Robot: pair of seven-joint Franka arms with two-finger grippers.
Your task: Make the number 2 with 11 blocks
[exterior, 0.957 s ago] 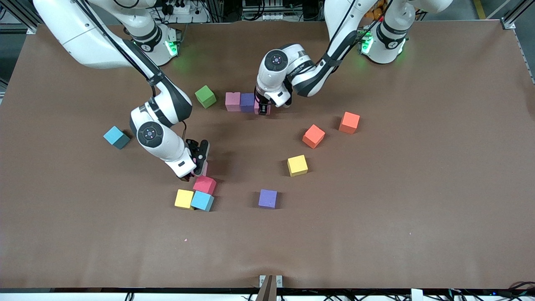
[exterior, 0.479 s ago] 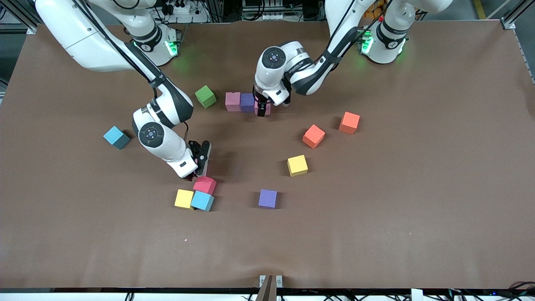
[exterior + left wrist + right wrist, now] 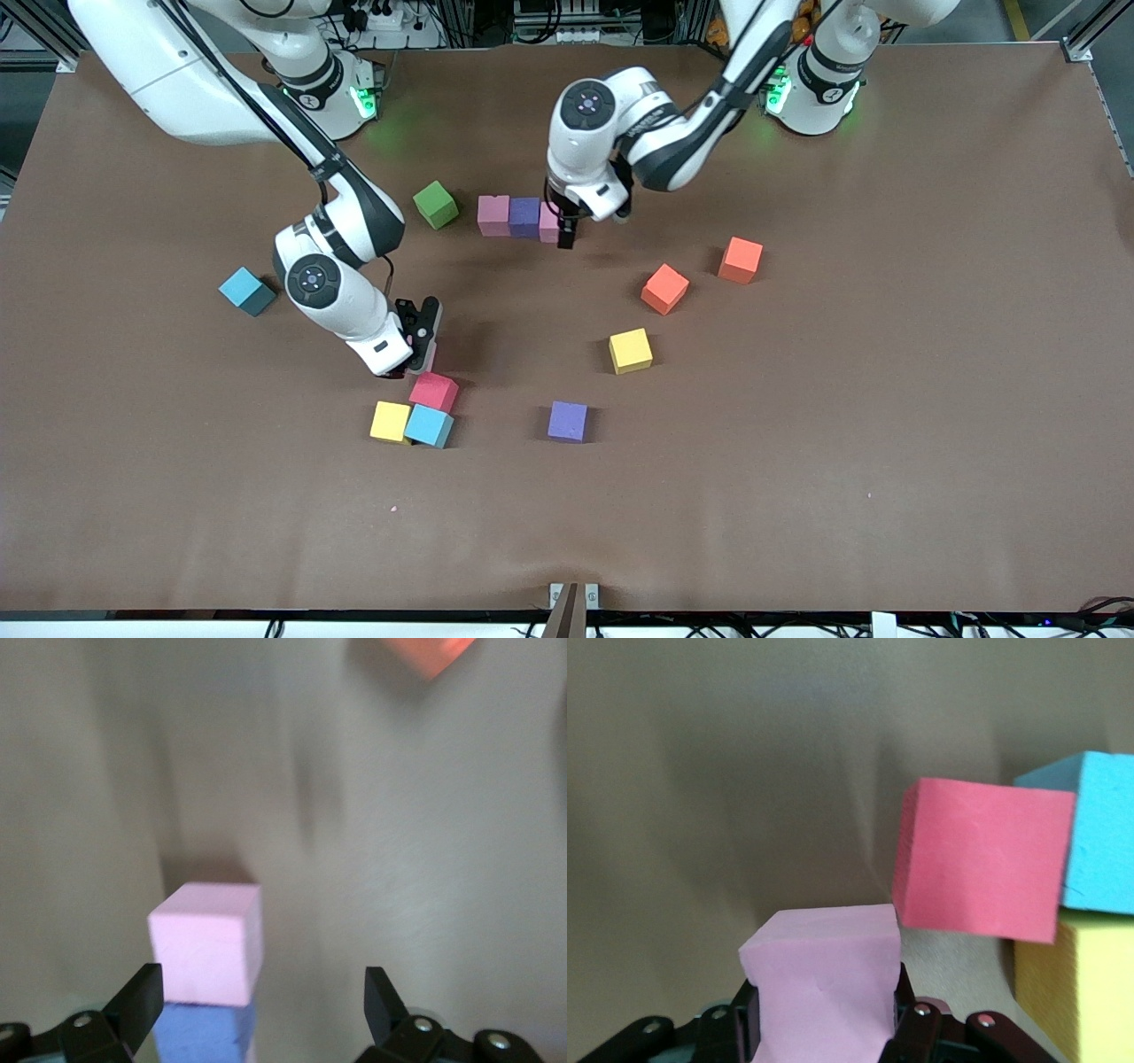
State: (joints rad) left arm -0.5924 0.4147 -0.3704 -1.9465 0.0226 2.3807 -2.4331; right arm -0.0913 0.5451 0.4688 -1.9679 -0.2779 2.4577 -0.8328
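Three cubes now sit touching in the top row of the number 2 [image 3: 521, 218]: a pink cube [image 3: 493, 215], a purple cube [image 3: 524, 217] and a second pink cube [image 3: 550, 223] at the left arm's end. I've just let that last one go; my left gripper [image 3: 567, 232] has spread wide and lifted off it, and in the left wrist view it sits free [image 3: 208, 942] between the open fingers. So row one looks done, and the left arm is free for the next block.

My right gripper [image 3: 422, 341] has meanwhile closed on a third pink cube [image 3: 824, 992], pinching it low over the table just beside the red cube [image 3: 434, 392]. That pick looks secure from the right wrist view, but lift not yet begun.

Room: the red cube, the light blue cube [image 3: 430, 425] and a yellow cube [image 3: 391, 421] crowd right under the right hand, so I'd go straight up. Between that hand and the row the table [image 3: 797, 461] is bare. The green cube [image 3: 436, 205] sits near the row's right-arm end; the two orange cubes [image 3: 665, 289] lie well apart.
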